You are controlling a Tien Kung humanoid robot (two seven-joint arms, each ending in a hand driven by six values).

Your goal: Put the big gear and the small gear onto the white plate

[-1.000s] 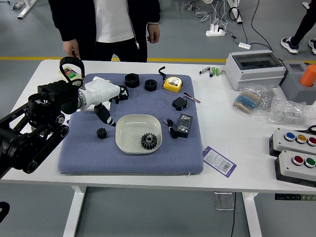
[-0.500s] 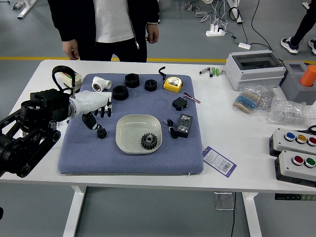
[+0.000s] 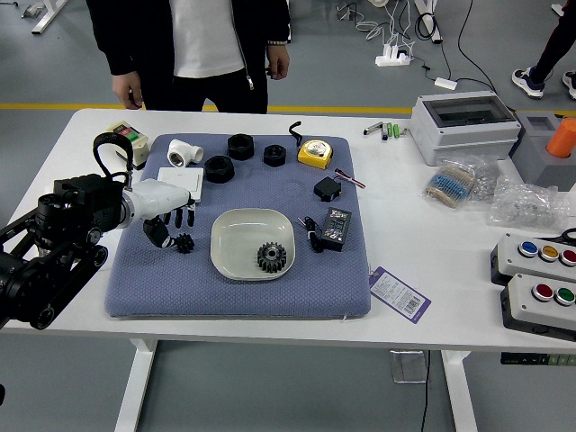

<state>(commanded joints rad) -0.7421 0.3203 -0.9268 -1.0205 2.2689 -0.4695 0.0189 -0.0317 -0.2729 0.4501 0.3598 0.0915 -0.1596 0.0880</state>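
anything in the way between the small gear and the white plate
Nothing visible: only bare mat lies between the small gear and the white plate. The big gear already sits on the plate, toward its near right.

The left arm (image 3: 58,256) enters from the left and slants forward to the wrist. The left hand (image 3: 157,201) points rightward over the table, fingers (image 3: 178,219) loosely extended and slightly parted, with the thumb (image 3: 157,233) lower and nearer the robot.
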